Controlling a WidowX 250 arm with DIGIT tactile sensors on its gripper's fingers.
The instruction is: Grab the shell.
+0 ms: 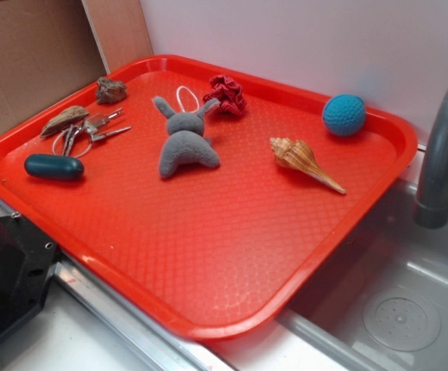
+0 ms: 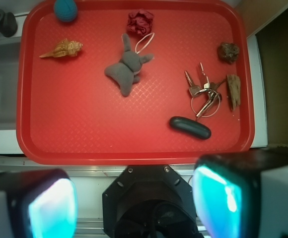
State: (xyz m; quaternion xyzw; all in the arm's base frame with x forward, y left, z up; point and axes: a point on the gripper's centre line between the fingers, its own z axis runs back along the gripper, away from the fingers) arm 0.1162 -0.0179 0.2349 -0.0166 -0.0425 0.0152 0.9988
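The shell [image 1: 303, 161] is a tan-orange ribbed conch lying flat on the red tray [image 1: 208, 255], right of middle, its thin point aimed toward the sink. From the wrist view the shell [image 2: 63, 49] lies at the tray's upper left. My gripper [image 2: 134, 203] hangs high above the robot base, off the tray's near edge and far from the shell. Its teal-padded fingers [image 2: 52, 210] stand wide apart with nothing between them. The gripper does not show in the exterior view.
On the tray [image 2: 84, 134] lie a grey plush bunny [image 1: 184, 143], a red scrunchie [image 1: 226, 94], a blue ball [image 1: 344, 114], keys [image 1: 93, 131], a dark blue capsule [image 1: 53, 167], a bark piece [image 1: 63, 120] and a brown rock [image 1: 110, 90]. A sink with a grey faucet [image 1: 440, 147] is to the right.
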